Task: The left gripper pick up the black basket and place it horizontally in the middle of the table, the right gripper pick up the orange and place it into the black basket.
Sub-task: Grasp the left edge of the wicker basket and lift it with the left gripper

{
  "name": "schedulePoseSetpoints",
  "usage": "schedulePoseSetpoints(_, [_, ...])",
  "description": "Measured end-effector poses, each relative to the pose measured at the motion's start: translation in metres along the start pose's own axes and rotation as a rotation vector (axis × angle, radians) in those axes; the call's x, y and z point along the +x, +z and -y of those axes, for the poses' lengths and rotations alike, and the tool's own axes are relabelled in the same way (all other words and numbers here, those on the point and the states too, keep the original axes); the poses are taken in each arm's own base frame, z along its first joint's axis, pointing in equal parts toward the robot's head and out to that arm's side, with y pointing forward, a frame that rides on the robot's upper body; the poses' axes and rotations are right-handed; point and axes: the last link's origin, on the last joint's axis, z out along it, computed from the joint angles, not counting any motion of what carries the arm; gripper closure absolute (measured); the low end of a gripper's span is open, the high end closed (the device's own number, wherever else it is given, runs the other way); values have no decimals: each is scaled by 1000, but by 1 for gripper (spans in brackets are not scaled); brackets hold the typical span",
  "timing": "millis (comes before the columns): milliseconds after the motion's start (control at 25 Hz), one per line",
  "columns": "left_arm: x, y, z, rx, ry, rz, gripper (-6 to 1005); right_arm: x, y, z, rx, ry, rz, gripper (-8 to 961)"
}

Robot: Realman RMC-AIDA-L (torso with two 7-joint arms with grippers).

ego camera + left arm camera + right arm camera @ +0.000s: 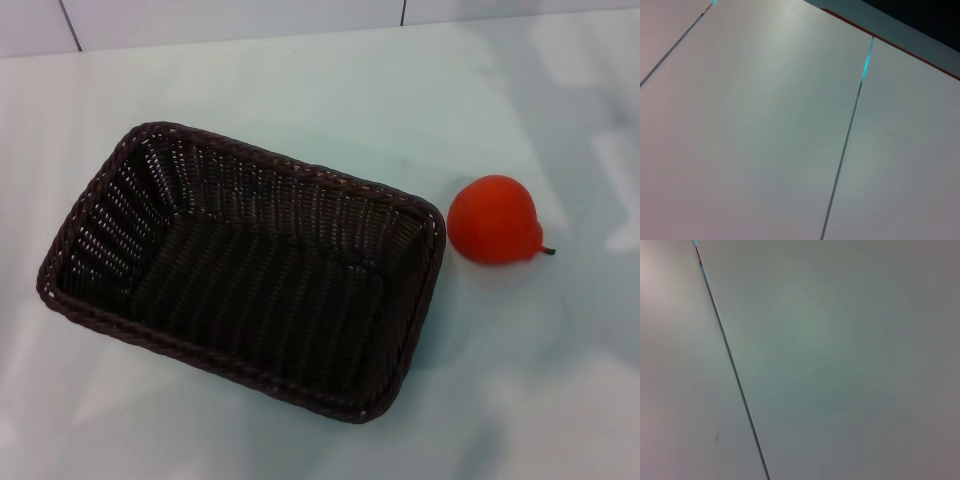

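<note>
Opening step, nothing grasped yet. Black basket (245,268) is sitting askew on the bench (300,80), holding nothing; orange (494,220) is lying just beside its right end. Neither gripper is showing, jaws' state unknowable. Next, I judge: left gripper taking the rim, squaring the basket mid-bench.

You can't see either pincer in any view. The counter (520,400) is cut off by the head view's left, right and near edges. The black basket (240,270) and the orange (493,220) sit fully in view there, but both wrist views show only pale panels with thin seams (845,150), so neither object appears in them.
</note>
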Motion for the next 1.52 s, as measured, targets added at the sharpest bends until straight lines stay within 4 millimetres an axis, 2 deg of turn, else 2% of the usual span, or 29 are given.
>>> schedulePoseSetpoints(680, [-2, 0, -1, -10, -13, 17, 206, -1, 5, 4, 9, 7, 1, 7])
schedulePoseSetpoints(1040, [11, 13, 10, -102, -222, 106, 205, -3, 14, 8, 17, 11, 8, 7])
schedulePoseSetpoints(1160, [26, 34, 10, -252, -321, 227, 205, -2, 12, 7, 14, 11, -3, 8])
schedulePoseSetpoints(1320, [49, 69, 4, -423, -388, 507, 226, 1, 9, 5, 10, 17, -18, 8])
schedulePoseSetpoints(1520, [61, 95, 1, -431, -359, 836, 270, 2, 2, -1, -12, 17, -19, 7])
